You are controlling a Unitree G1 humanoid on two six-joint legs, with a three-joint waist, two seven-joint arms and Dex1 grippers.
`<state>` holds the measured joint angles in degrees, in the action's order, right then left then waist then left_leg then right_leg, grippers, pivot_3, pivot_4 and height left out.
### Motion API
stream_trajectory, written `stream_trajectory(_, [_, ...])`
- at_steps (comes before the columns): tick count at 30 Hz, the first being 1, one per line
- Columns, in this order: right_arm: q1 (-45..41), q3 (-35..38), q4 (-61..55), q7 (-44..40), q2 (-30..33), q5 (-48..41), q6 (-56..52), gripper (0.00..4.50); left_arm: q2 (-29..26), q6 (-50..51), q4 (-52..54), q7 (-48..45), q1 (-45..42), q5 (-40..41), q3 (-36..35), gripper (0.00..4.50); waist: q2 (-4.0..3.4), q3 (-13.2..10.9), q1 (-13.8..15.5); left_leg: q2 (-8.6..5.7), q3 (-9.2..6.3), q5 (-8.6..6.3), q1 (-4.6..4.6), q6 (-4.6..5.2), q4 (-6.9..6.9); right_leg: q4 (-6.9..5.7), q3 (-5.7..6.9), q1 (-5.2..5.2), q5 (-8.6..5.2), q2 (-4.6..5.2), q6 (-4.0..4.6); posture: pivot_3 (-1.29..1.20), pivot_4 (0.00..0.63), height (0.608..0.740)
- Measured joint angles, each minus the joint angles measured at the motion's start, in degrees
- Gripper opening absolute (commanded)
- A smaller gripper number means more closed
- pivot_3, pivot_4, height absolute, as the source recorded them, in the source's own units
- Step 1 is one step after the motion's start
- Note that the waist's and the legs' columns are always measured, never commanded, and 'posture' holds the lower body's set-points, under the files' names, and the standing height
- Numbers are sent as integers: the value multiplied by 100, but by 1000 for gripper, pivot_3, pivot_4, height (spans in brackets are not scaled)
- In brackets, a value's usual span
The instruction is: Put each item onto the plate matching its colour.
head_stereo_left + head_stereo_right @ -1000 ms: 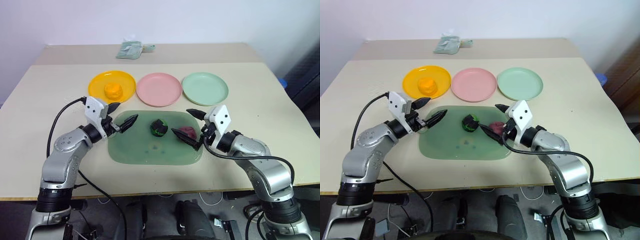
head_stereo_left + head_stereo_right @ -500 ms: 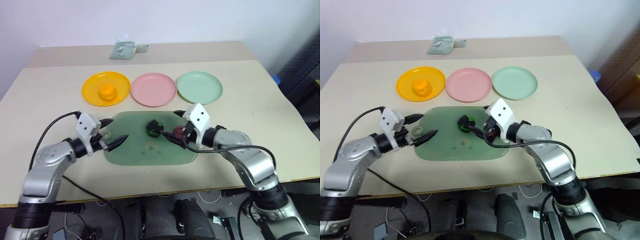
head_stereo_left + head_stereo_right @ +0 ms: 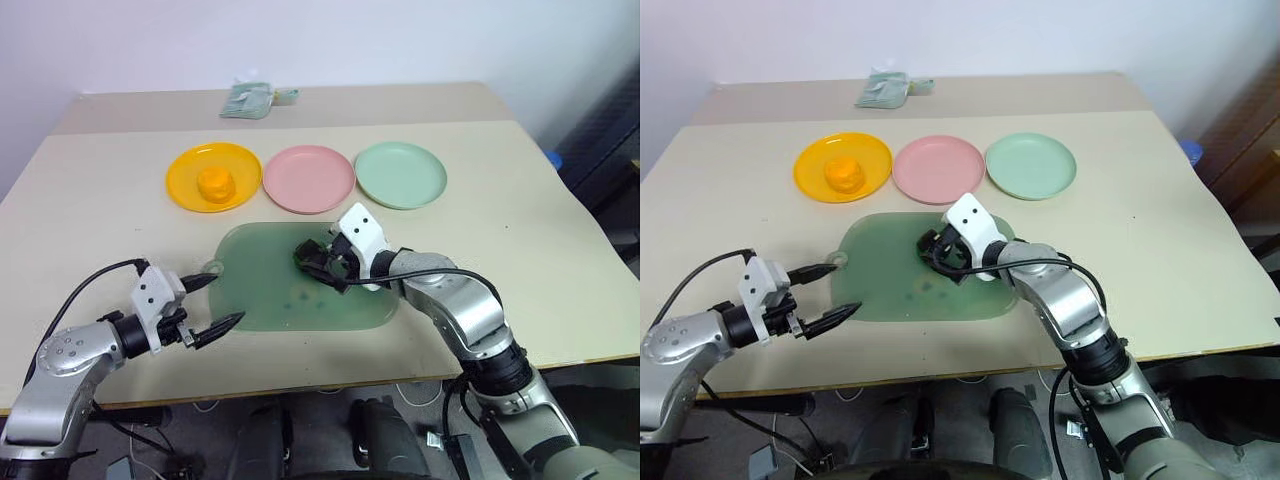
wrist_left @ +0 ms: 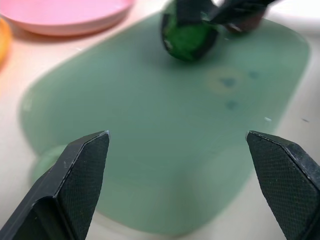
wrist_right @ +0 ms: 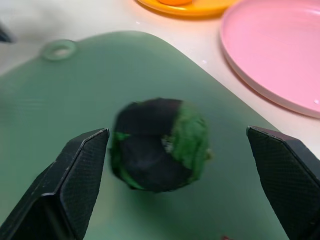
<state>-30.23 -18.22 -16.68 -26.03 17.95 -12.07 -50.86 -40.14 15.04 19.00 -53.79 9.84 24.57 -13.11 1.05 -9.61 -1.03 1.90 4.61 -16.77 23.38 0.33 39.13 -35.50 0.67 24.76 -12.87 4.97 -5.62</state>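
Landmark: green cutting mat [image 3: 270, 290]. Green-and-black lump [image 5: 159, 144] sits on its far half, chunky, no clear long axis. Right gripper [image 5: 177, 165] straddles the lump, fingers apart, not clamped. Left gripper [image 3: 212, 303], fingers apart, empty, at the mat's left near corner. Beyond the mat: three plates, orange ball [image 3: 212, 183] on the yellow one [image 3: 180, 172].

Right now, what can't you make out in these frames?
- Purple-red lump: hidden behind the right gripper in the eye views; in the left wrist view only a dark sliver under its fingers.
- Whether the open right gripper touches the green-and-black lump: unclear.
- Grey-green bundle at the table's far edge: too small to identify.
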Motion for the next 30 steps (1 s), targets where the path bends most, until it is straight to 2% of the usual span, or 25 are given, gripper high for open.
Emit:
stream_trajectory(8, [-6, -66, 121, -40, -204, 3, -82, 4500, 39, -319, 14, -121, 269, -38, 88, 4461, 0, 0, 10, 0, 0, 0, 0, 0, 0, 1, 0, 0, 0, 2, 0, 0, 150, 740])
stream_trajectory(11, [-5, -77, 225, -55, -228, 4, -127, 3693, 84, -389, -3, -110, 262, -69, 122, 4500, -1, 0, 6, 0, 0, 0, 0, 0, 0, 0, 0, 0, 0, 1, 0, 0, 150, 740])
stream_trajectory(14, [-19, -72, 290, -51, -264, 9, -130, 2269, 94, -430, -77, -96, 163, -93, 197, 4500, -1, 0, 4, 0, 0, 0, 0, 0, -1, 0, 0, 0, 0, 0, 0, 0, 150, 740])
stream_trajectory(24, [-79, 0, 282, -17, -333, -1, -128, 2269, 222, -460, -92, -27, 55, -142, 348, 4500, -1, -1, 0, 0, 1, -1, 2, 2, -2, 1, 0, 2, 0, 0, -1, 0, 150, 740])
stream_trajectory(30, [-701, 748, 448, 276, -291, 60, 144, 2269, 406, -417, 101, 170, 33, -148, 591, 4500, -3, -2, 6, -1, 1, -1, 3, 1, -2, 2, 0, 3, 0, 1, -1, 0, 150, 740])
